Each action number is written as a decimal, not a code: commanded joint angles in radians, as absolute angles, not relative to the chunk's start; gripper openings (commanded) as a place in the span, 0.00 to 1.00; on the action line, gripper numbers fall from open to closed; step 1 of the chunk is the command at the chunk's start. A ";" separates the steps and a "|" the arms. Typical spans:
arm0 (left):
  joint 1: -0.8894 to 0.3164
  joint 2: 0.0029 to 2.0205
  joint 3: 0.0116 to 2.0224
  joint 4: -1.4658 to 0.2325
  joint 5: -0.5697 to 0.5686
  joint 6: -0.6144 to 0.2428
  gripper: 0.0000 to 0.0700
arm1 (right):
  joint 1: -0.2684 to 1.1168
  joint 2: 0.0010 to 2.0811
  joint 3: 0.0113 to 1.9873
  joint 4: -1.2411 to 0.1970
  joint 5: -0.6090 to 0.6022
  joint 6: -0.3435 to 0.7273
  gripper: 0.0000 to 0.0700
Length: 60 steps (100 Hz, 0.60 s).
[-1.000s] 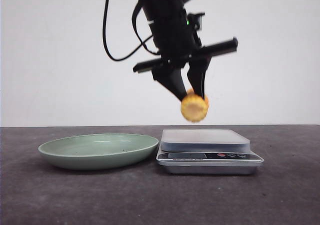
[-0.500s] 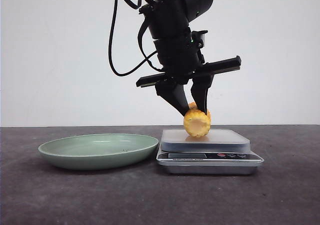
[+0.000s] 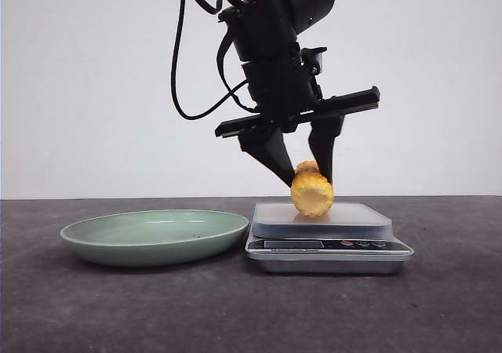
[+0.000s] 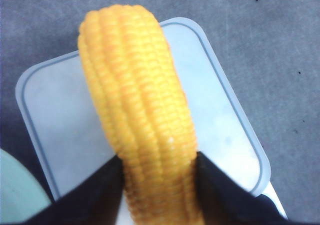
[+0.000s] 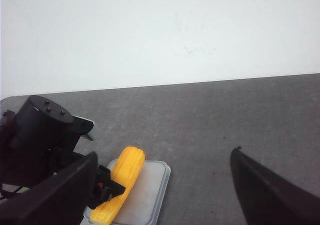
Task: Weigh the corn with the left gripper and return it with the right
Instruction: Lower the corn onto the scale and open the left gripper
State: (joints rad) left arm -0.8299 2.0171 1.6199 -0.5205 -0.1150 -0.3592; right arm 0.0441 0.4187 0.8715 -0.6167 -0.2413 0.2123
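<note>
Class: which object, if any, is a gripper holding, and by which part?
None: the left gripper is letting go of the corn, fingers on opposite sides.

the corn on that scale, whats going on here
The left gripper has brought the corn down onto the kitchen scale, beside the green plate. Its jaws sit on either side of the cob, opening to let it go. The right gripper is open, holds nothing and hangs back above the table.
</note>
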 commanded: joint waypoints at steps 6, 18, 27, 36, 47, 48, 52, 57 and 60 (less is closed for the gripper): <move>-0.849 2.044 1.645 -0.509 -0.113 -0.355 0.51 | 0.045 0.423 0.892 -0.608 -0.243 0.201 0.77; -0.859 2.042 1.645 -0.508 -0.124 -0.344 0.51 | 0.045 0.423 0.892 -0.612 -0.243 0.201 0.77; -0.865 2.041 1.645 -0.508 -0.132 -0.343 0.51 | 0.045 0.423 0.892 -0.616 -0.243 0.200 0.77; -0.870 2.041 1.645 -0.507 -0.136 -0.340 0.52 | 0.045 0.423 0.892 -0.620 -0.242 0.197 0.77; -0.871 2.034 1.645 -0.508 -0.163 -0.340 0.62 | 0.045 0.423 0.892 -0.631 -0.237 0.193 0.77; -0.871 2.033 1.645 -0.508 -0.166 -0.340 0.63 | 0.044 0.423 0.892 -0.632 -0.236 0.193 0.77; -0.871 2.030 1.645 -0.508 -0.169 -0.336 0.64 | 0.045 0.423 0.892 -0.634 -0.236 0.193 0.77; -0.871 2.024 1.645 -0.509 -0.173 -0.330 0.64 | 0.045 0.423 0.892 -0.634 -0.236 0.193 0.77; -0.871 2.019 1.645 -0.509 -0.180 -0.327 0.64 | 0.044 0.423 0.892 -0.634 -0.236 0.193 0.77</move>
